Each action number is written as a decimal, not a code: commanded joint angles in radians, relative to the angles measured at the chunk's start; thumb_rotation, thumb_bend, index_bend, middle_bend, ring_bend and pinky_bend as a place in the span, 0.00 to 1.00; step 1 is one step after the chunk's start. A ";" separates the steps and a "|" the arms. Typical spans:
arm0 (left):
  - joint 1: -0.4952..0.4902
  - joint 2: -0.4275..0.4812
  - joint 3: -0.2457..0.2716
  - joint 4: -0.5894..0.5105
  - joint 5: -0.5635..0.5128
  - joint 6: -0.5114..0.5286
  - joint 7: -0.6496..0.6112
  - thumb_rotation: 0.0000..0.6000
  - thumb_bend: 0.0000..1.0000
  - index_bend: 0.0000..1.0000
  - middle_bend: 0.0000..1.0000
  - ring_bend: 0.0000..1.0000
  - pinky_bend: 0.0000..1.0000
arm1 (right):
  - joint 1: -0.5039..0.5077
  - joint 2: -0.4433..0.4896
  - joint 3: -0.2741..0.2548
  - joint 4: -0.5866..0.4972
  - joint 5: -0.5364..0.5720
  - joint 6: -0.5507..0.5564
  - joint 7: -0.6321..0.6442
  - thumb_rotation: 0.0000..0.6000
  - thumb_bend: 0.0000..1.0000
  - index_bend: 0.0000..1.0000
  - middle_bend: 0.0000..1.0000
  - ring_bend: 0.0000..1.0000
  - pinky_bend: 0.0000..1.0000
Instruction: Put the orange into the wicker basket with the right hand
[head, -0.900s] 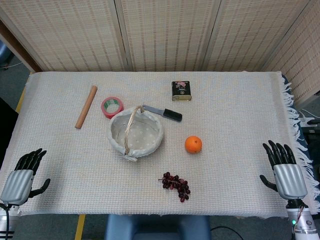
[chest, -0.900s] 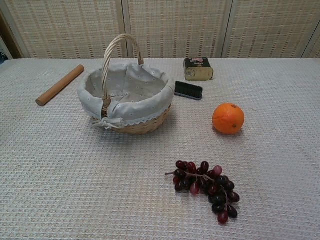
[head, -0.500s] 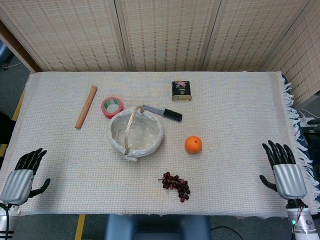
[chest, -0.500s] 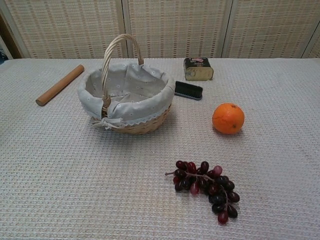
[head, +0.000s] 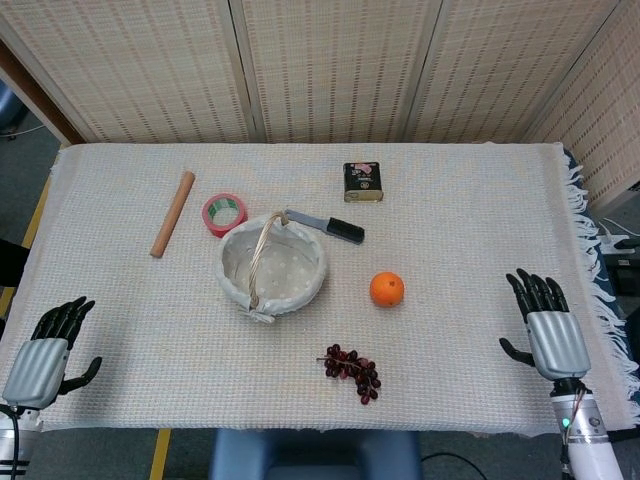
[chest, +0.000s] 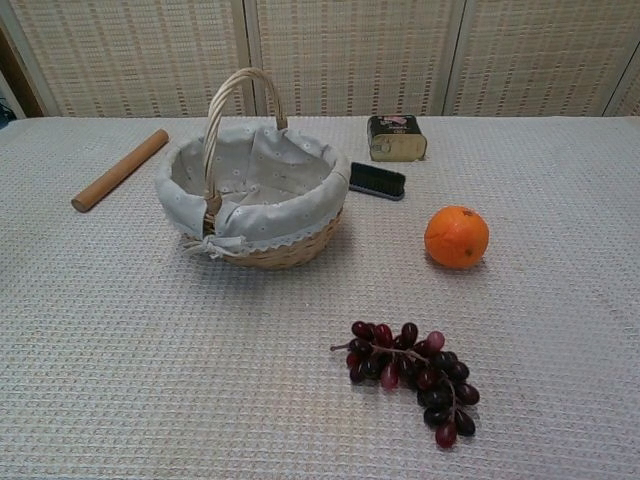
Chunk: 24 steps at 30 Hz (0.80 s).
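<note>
Orange-skinned and untouched, your orange (head: 387, 289) sits on the woven tablecloth (head: 460, 220), to the right of the wicker basket (head: 271, 266) and above the grapes (head: 352, 372). Your right hand (head: 541, 327) hovers well apart from it, fingers spread, holding nothing. Your left hand (head: 44, 349) rests open at the near-left corner.

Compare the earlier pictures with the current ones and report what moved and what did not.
The right hand has shifted inward and slightly forward over the table, toward the orange, fingers spread and holding nothing. Nothing was gripped or released. The left hand, the orange, the wicker basket and the grapes stayed where they were.
</note>
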 joint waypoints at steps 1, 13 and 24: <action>0.000 0.001 0.001 -0.001 0.001 0.000 -0.001 1.00 0.35 0.00 0.00 0.00 0.06 | 0.111 -0.059 0.068 -0.087 0.169 -0.125 -0.164 1.00 0.11 0.00 0.00 0.00 0.00; 0.001 0.006 0.002 -0.005 -0.001 -0.002 -0.011 1.00 0.35 0.00 0.00 0.00 0.06 | 0.317 -0.322 0.129 -0.019 0.491 -0.198 -0.452 1.00 0.11 0.00 0.00 0.00 0.00; 0.001 0.015 0.005 -0.013 -0.001 -0.009 -0.037 1.00 0.35 0.00 0.00 0.00 0.06 | 0.472 -0.554 0.191 0.188 0.622 -0.155 -0.543 1.00 0.11 0.00 0.00 0.00 0.02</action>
